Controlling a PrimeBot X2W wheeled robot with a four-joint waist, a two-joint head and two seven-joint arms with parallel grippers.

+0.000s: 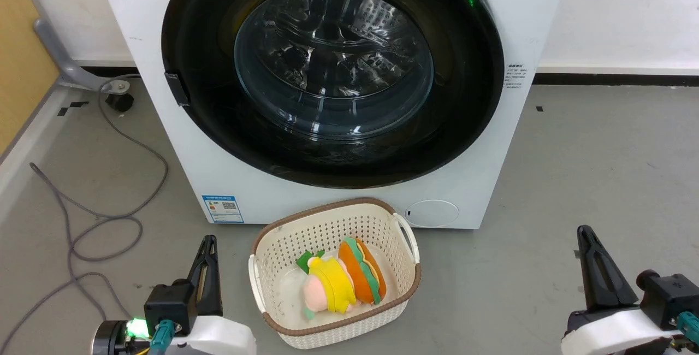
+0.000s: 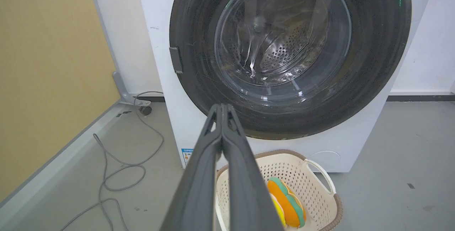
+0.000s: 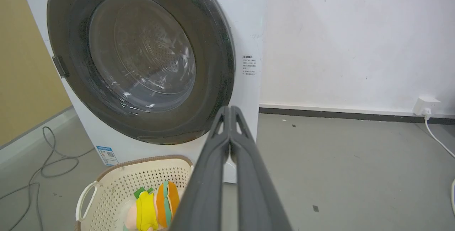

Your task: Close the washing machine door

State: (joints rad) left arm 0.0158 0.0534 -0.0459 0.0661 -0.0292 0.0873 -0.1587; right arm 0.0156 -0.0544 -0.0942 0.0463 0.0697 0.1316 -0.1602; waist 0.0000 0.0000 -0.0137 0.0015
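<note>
The door [image 1: 333, 71] sits flush in the front of the washer [image 1: 164, 142], with the steel drum [image 2: 284, 53] showing through its glass bowl. Low on either side, the left gripper [image 1: 208, 241] and right gripper [image 1: 584, 234] hang over the grey floor [image 1: 573, 180], both pinched closed on nothing, well apart from the door. Between them a basket [image 1: 327, 207] holds 2 plush toys [image 1: 341, 281], just before the washer.

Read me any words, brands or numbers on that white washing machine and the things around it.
Small blue sticker, low on the big white washing machine: print and a square code, too small to read.
Grey block of small print right of the large round black door: too blurred to read.
Nothing can be quoted.
</note>
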